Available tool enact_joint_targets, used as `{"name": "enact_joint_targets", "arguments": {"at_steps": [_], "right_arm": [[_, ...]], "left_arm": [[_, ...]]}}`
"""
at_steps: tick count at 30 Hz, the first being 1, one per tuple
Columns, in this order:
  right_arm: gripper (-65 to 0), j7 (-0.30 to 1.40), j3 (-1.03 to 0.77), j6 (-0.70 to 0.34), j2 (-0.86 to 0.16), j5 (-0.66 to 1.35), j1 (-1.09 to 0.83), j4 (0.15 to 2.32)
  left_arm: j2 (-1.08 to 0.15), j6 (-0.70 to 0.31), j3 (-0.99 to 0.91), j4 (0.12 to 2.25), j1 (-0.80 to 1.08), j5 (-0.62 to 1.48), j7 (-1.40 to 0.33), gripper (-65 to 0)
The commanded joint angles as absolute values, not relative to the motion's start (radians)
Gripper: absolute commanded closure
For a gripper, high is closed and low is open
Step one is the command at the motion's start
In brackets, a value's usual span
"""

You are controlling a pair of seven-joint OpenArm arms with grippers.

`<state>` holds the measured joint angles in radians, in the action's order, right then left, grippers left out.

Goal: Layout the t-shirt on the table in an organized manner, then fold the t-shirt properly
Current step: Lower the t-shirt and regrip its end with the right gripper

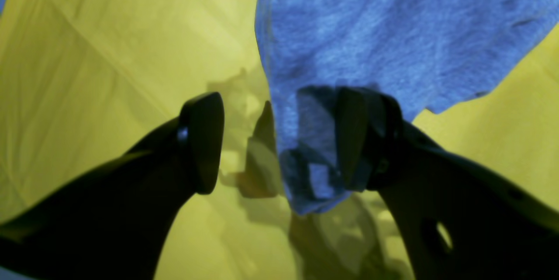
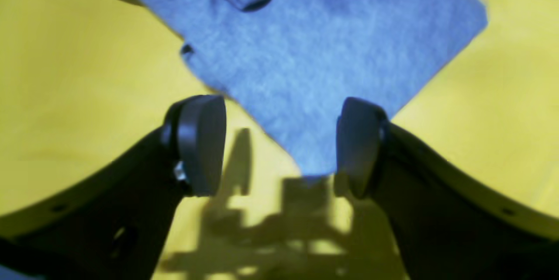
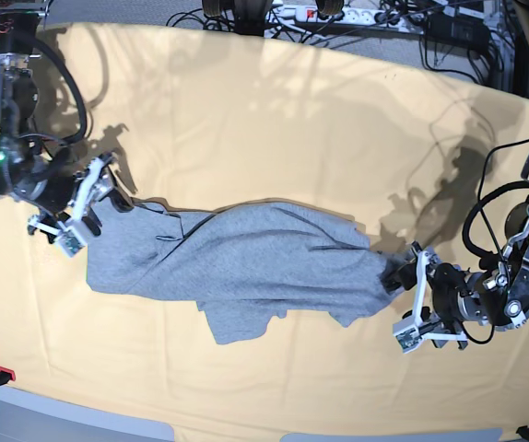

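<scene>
The wide table under its pale yellow-orange cloth (image 3: 274, 101) has plenty of bare room on every side, far more than the garment needs. Across its middle lies the heather-grey short-sleeved cotton t-shirt (image 3: 246, 262), plain side up, drawn out long between the two arms but bunched, with creases along its upper edge and a flap hanging out toward the near edge.

I'd judge this the laying-out step, with folding not begun. The shirt needs spreading wider toward the far and near sides, so the next move calls for fresh grips on corners or the hem.

The right gripper (image 2: 279, 144) stands with its black pads apart, a grey corner lying flat on the cloth between them, apparently unheld. The left gripper (image 1: 279, 140) is spread too; a fold of fabric drapes against one pad (image 1: 353, 136), not pinched.

Cables sit along the far edge, well clear. The near edge is closer to the left arm.
</scene>
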<state>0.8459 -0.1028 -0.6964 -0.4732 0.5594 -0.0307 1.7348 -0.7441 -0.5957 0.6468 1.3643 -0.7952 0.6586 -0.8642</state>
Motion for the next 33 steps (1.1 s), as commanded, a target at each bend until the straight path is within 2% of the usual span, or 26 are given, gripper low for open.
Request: {"name": "enact_joint_targets", "arguments": {"at_steps": [1, 5, 10, 16, 17, 19, 22, 23, 33], "right_arm": [[-43.5, 0.793, -0.09, -0.698, -0.49, 0.524, -0.012, 1.75], [-43.5, 0.735, -0.01, -0.698, -0.49, 0.343, -0.012, 1.749], [-43.3, 0.673, 0.057, -0.619, -0.49, 0.174, -0.012, 1.747], [-42.7, 0.567, 0.061, -0.564, -0.49, 0.061, -0.011, 1.711], [-40.2, 0.568, 0.061, -0.565, -0.49, 0.054, -0.011, 1.703], [-29.6, 0.577, 0.061, -0.565, -0.49, 0.047, -0.012, 1.696], [-5.5, 0.621, 0.061, -0.566, -0.491, 0.048, -0.006, 1.697], [0.0, 0.639, 0.061, -0.564, -0.491, 0.048, -0.002, 1.697], [0.0, 0.744, 0.059, -0.533, -0.492, 0.052, 0.015, 1.813]], "left_arm": [[-0.754, -0.592, 0.633, 1.374, -0.826, 0.664, -0.851, -40.3], [-0.768, -0.591, 0.633, 1.374, -0.826, 0.664, -0.854, -40.3], [-0.782, -0.591, 0.633, 1.374, -0.826, 0.664, -0.854, -40.3], [-0.785, -0.591, 0.633, 1.374, -0.826, 0.665, -0.854, -40.3], [-0.785, -0.589, 0.633, 1.374, -0.826, 0.664, -0.855, -40.3], [-0.785, -0.587, 0.633, 1.374, -0.826, 0.664, -0.854, -40.3], [-0.784, -0.588, 0.633, 1.374, -0.826, 0.664, -0.847, -40.3], [-0.784, -0.588, 0.633, 1.374, -0.826, 0.665, -0.843, -40.3], [-0.79, -0.609, 0.633, 1.374, -0.826, 0.664, -0.87, -40.3]]}}
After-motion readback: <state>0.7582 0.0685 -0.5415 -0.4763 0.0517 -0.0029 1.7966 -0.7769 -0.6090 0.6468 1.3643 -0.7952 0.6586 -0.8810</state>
